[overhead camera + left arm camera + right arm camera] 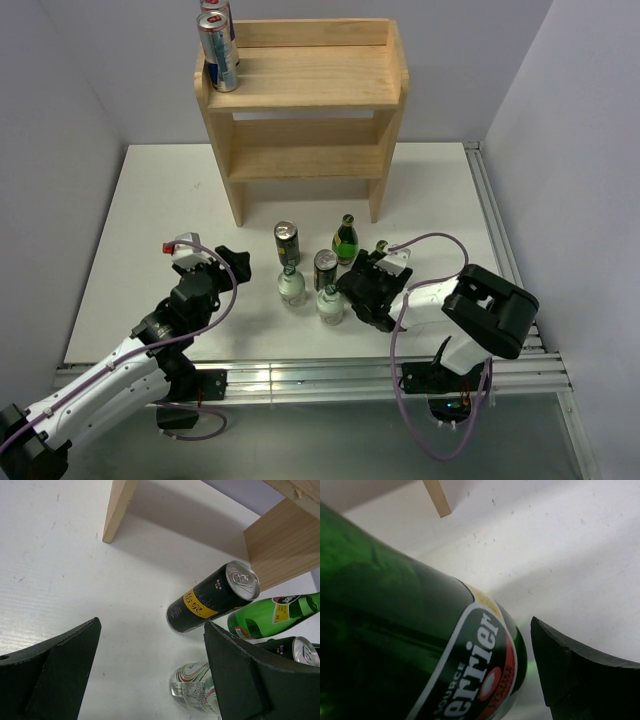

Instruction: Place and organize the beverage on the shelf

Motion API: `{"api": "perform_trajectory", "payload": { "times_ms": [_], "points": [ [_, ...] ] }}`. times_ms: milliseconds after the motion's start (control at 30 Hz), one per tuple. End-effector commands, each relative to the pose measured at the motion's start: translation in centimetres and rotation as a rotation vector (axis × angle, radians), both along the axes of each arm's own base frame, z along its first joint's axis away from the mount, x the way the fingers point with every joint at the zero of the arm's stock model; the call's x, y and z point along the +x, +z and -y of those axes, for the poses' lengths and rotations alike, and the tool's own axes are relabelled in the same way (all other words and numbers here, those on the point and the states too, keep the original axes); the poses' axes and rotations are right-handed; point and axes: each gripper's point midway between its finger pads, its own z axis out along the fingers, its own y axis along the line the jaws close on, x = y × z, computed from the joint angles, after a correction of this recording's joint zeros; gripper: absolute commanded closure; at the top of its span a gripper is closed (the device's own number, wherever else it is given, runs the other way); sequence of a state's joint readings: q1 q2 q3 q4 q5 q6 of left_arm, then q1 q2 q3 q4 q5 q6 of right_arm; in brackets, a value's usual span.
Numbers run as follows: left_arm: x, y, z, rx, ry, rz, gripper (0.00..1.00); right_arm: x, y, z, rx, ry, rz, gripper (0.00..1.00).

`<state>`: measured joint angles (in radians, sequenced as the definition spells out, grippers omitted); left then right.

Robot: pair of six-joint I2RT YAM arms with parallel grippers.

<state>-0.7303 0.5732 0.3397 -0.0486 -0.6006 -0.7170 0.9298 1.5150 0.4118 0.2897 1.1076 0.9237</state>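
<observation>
Shelf almost bare, drinks bunched mid-table, only your right gripper sits low beside them.
Shelf at 12 o'clock carries only two cans in its 10 o'clock corner; the rear one is cropped by the frame. Your left gripper gapes empty at 8 o'clock, probably lining up on the black can. Your right gripper at 4 o'clock is hard against the green Perrier bottle. Only one finger shows, but it's not clamped yet.

Pale wooden shelf, two cans top-left, other drinks clustered before it
</observation>
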Motion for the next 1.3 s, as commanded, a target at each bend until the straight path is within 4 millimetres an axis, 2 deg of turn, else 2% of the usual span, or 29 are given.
{"api": "perform_trajectory", "payload": {
  "times_ms": [0,67,100,167,267,333,367,400,567,833,1100,1133,1200,1267],
  "points": [
    [0.3,0.4,0.0,0.012,0.007,0.024,0.09,0.6,0.8,0.4,-0.043,-0.049,0.056,0.1],
    [0.3,0.2,0.0,0.014,0.004,0.02,0.09,0.7,0.8,0.3,-0.047,-0.048,0.06,0.21],
    [0.3,0.1,0.1,0.02,0.004,0.016,0.09,0.8,0.9,0.4,-0.048,-0.059,0.065,0.31],
    [0.4,-0.1,0.0,0.024,0.005,0.011,0.09,0.7,0.9,0.4,-0.056,-0.063,0.062,0.42],
    [0.6,0.4,0.3,0.009,0.003,0.029,0.09,0.7,0.8,0.4,-0.061,-0.06,0.056,0.51],
    [0.6,0.3,0.3,0.011,0.003,0.027,0.1,0.7,0.8,0.4,-0.062,-0.053,0.05,0.64],
    [0.6,0.2,0.3,0.011,0.005,0.026,0.1,0.7,0.8,0.3,-0.062,-0.049,0.046,0.93],
    [0.6,0.2,0.2,0.012,0.006,0.026,0.1,0.7,0.9,0.4,-0.056,-0.055,0.048,1.0],
    [0.6,0.1,0.2,0.014,0.01,0.025,0.09,0.2,1.6,0.2,-0.051,-0.067,0.025,1.0],
    [0.6,-0.1,0.2,0.016,0.012,0.019,0.1,-1.5,5.2,-0.7,-0.085,-0.054,0.069,1.0],
    [0.7,-0.2,0.2,0.02,0.011,0.018,0.09,-2.7,6.4,-0.7,-0.102,-0.091,0.113,1.0],
    [0.7,-0.2,0.3,0.022,0.011,0.016,0.09,-2.9,7.2,-0.4,-0.142,-0.09,0.114,1.0],
    [0.8,-0.3,0.3,0.026,0.012,0.014,0.09,-2.9,8.0,-1.2,-0.107,-0.092,0.144,1.0],
    [0.8,-0.4,0.3,0.029,0.01,0.01,0.09,-3.2,8.9,-1.0,-0.129,-0.086,0.164,1.0]
  ]
}}
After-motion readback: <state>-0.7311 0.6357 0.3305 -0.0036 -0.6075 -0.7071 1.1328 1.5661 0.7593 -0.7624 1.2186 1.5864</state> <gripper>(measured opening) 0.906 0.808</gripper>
